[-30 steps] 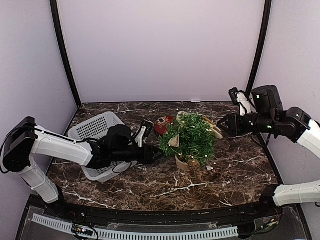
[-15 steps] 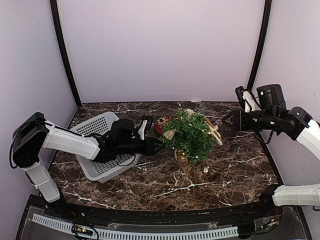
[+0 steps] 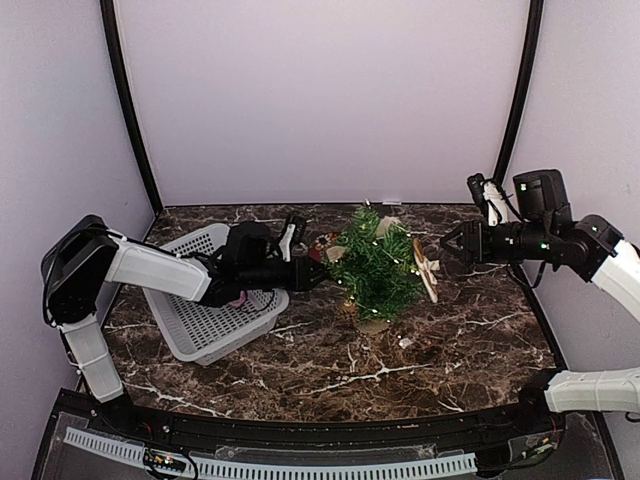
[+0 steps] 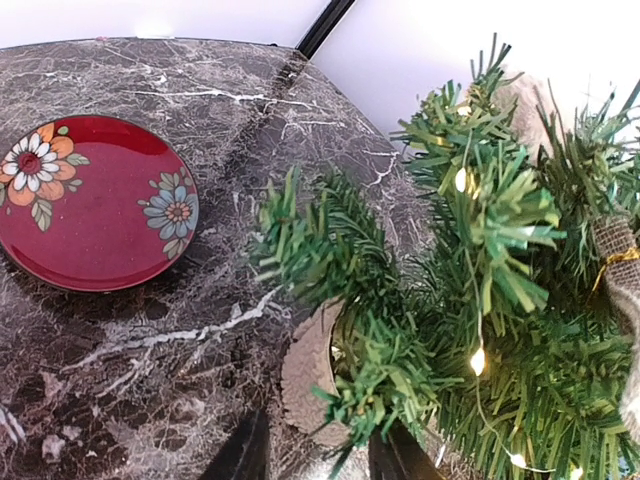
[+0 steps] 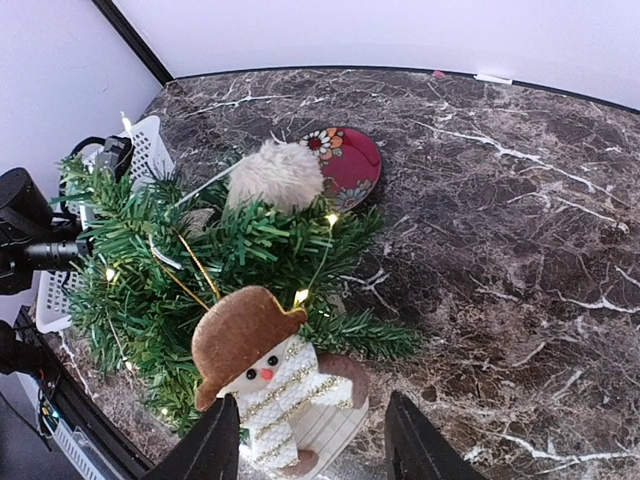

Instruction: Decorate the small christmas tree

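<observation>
The small christmas tree (image 3: 378, 268) stands upright in its beige pot (image 3: 372, 322) mid-table, with lit fairy lights. My left gripper (image 3: 312, 272) reaches into its left side. In the left wrist view its fingers (image 4: 320, 460) are apart near a green branch (image 4: 385, 385) beside a beige disc (image 4: 305, 375). A snowman ornament (image 5: 265, 385) with a brown hat hangs by a gold string on the tree's right side (image 3: 428, 268). It hangs just ahead of the spread fingers of my right gripper (image 5: 315, 450), which stays open just right of the tree (image 3: 448, 245).
A white plastic basket (image 3: 200, 320) sits left of the tree under the left arm. A red flowered plate (image 4: 95, 205) lies behind the tree. A fluffy white ornament (image 5: 275, 175) sits near the treetop. Dark marble table (image 3: 460, 340) extends right and front.
My left gripper moved toward the back of the table at about the same height. My right gripper stayed nearly still and widened, leaving the snowman hanging.
</observation>
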Controlling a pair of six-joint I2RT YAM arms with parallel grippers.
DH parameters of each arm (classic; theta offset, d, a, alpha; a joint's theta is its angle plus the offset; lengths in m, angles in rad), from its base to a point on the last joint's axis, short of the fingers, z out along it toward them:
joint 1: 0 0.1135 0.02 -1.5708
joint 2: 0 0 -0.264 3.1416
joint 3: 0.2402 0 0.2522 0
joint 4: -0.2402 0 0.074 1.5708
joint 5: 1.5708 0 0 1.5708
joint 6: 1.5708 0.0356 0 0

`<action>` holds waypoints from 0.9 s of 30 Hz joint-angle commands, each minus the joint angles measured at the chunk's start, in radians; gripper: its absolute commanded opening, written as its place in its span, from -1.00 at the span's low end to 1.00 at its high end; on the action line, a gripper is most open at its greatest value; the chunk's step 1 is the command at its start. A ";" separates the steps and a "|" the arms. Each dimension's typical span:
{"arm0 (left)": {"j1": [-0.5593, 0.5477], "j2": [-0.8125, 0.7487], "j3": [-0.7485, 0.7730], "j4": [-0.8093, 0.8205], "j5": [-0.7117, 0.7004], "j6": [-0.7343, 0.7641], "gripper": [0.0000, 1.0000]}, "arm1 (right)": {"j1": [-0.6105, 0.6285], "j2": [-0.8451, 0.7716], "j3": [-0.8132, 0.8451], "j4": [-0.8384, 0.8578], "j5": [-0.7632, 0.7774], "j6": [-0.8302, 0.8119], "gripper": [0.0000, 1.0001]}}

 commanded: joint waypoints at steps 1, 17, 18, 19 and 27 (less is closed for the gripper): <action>0.028 0.020 0.035 -0.005 0.050 0.016 -0.27 | -0.007 -0.015 -0.007 0.054 -0.025 -0.006 0.00; 0.096 -0.459 -0.139 -0.407 -0.136 0.093 0.36 | -0.007 0.006 0.023 0.086 -0.059 -0.029 0.04; 0.110 -0.495 -0.144 -0.468 -0.157 0.087 0.41 | -0.007 0.011 0.027 0.089 -0.062 -0.030 0.05; 0.137 -0.510 -0.153 -0.503 -0.171 0.076 0.42 | -0.007 0.016 0.030 0.091 -0.065 -0.031 0.06; 0.250 -0.571 -0.193 -0.796 -0.320 0.064 0.53 | -0.007 0.042 0.041 0.105 -0.087 -0.031 0.07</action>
